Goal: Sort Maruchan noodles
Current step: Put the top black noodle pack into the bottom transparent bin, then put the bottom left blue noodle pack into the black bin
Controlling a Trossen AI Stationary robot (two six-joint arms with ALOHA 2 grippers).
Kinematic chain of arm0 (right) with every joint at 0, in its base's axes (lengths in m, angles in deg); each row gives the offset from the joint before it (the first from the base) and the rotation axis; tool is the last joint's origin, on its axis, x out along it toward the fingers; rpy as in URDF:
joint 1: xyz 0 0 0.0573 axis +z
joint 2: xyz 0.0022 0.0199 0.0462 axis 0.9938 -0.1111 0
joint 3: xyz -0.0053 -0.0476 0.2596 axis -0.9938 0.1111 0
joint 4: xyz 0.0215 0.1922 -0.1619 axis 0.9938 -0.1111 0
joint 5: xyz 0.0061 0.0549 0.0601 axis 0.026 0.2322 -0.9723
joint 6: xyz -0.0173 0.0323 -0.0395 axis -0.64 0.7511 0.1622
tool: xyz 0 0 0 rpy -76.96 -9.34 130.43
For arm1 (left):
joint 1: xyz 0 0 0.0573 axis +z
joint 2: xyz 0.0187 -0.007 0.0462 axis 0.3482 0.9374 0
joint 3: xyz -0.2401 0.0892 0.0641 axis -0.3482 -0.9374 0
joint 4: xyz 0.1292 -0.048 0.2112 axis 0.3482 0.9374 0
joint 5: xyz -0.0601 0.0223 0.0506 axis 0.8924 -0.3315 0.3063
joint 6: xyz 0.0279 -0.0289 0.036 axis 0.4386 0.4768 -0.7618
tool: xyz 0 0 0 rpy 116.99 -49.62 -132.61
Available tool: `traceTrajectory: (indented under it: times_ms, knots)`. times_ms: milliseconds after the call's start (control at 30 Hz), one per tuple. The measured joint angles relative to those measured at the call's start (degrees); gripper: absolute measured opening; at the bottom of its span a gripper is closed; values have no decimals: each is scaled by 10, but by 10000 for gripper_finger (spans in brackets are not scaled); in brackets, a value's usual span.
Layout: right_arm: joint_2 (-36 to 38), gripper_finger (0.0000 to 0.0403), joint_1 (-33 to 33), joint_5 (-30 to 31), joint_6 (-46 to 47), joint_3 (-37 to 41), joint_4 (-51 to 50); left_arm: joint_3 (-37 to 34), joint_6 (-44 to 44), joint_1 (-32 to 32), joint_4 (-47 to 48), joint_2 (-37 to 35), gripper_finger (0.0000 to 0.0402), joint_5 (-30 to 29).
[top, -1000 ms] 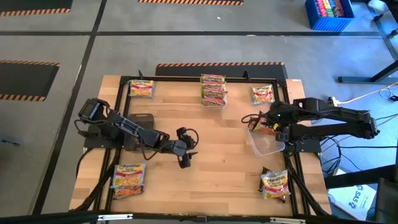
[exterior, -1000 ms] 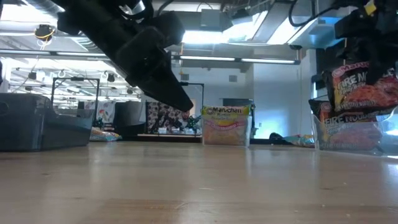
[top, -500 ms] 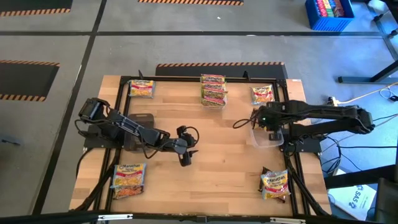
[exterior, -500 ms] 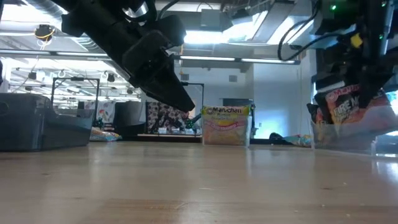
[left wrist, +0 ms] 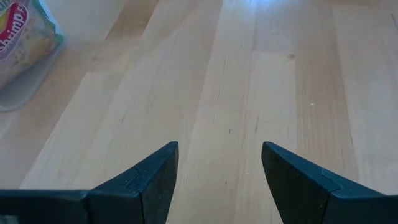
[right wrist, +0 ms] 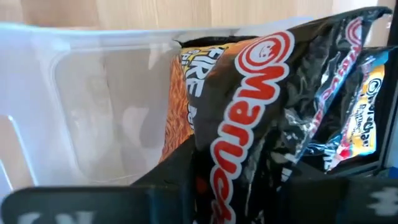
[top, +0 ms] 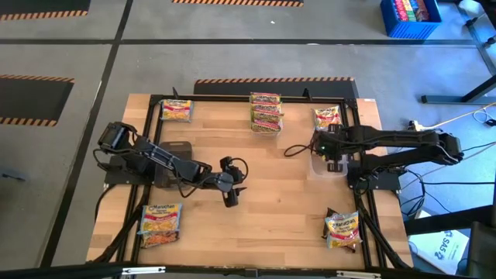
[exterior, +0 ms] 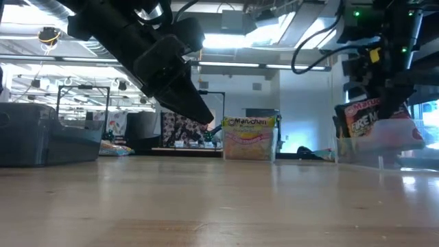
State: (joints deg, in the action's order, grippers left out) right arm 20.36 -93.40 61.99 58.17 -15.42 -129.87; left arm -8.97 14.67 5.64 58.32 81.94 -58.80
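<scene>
From above, the right gripper (top: 328,152) sits over a clear plastic tub (top: 319,167) at the right side of the light wooden table (top: 271,209), while the left gripper (top: 230,198) hangs near the table's middle with its fingers spread and nothing between them, well apart from the stack of yellow-green square ramen packets (top: 266,111) at the far edge. At table height, a dark brown plastic ramen packet (exterior: 367,121) hangs tilted under the right gripper, its lower end inside the tub. The right wrist view shows that packet (right wrist: 261,118) pinched between the dark fingers, partly over the tub's clear wall (right wrist: 93,93).
</scene>
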Motion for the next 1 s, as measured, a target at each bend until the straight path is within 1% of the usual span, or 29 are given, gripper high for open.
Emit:
traceTrajectory:
  times_ms: [233, 367, 500, 600, 667, 733, 833, 933, 1000]
  knots:
    - [0, 199, 0, 27, -3, 16, 2, 0, 0, 0, 0, 0, 227, 0]
    - [1, 236, 0, 29, -3, 16, 0, 0, 0, 0, 0, 0, 227, 0]
    - [2, 251, 0, 29, -3, -9, -22, 0, 0, 0, 0, 0, 227, 0]
    - [2, 252, 0, 29, -1, -52, -47, 0, 0, 0, 0, 0, 227, 0]
    - [2, 252, 0, 17, 15, -87, -56, 0, 0, 0, 0, 0, 227, 0]
    - [3, 252, 0, -26, 45, -115, -46, 0, 0, -2, -2, 0, 227, 0]
    - [3, 252, 1, -136, 110, -131, 6, 0, 0, -3, -7, 0, 227, 0]
    - [-2, 252, 11, -240, 169, -123, 93, 0, 0, -4, -10, 0, 227, 0]
    - [-13, 252, 36, -266, 186, -111, 156, 0, 3, -3, -11, 0, 227, 0]
